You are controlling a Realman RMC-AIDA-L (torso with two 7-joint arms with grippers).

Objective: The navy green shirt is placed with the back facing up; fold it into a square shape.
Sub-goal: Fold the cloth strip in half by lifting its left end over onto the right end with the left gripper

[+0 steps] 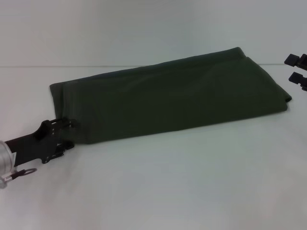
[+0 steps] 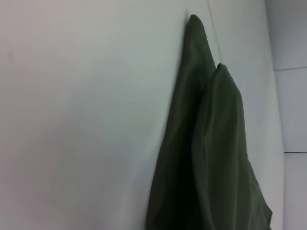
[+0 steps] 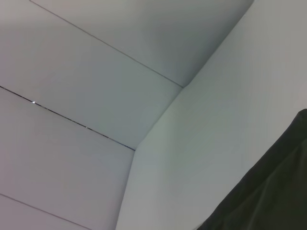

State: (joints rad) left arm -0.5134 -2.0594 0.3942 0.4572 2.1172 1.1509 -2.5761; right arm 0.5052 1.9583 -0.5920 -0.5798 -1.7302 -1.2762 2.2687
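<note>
A: Where is the left hand (image 1: pixel 67 136), and what is its state?

B: It lies low at the near-left corner of the navy green shirt (image 1: pixel 172 98), its black fingers (image 1: pixel 60 123) reaching the cloth's edge there. They appear to pinch that corner, though the contact itself is dark and partly hidden. Behind them the black wrist and a silver cuff run off toward the near-left edge of the head view.

A: And the shirt?

B: It is folded into one long band, lying on the white bench (image 1: pixel 168 182) and running from the near left to the far right. Only plain navy green fabric shows. The left wrist view shows two stacked layers (image 2: pixel 216 158) tapering away across the bench.

A: The right hand (image 1: pixel 298 71)?

B: It sits at the far-right edge of the head view, apart from the shirt's far-right end, with its two black fingers spread and nothing between them. Its wrist view catches only a dark corner of cloth (image 3: pixel 268 196) against the white surface and wall panels.
</note>
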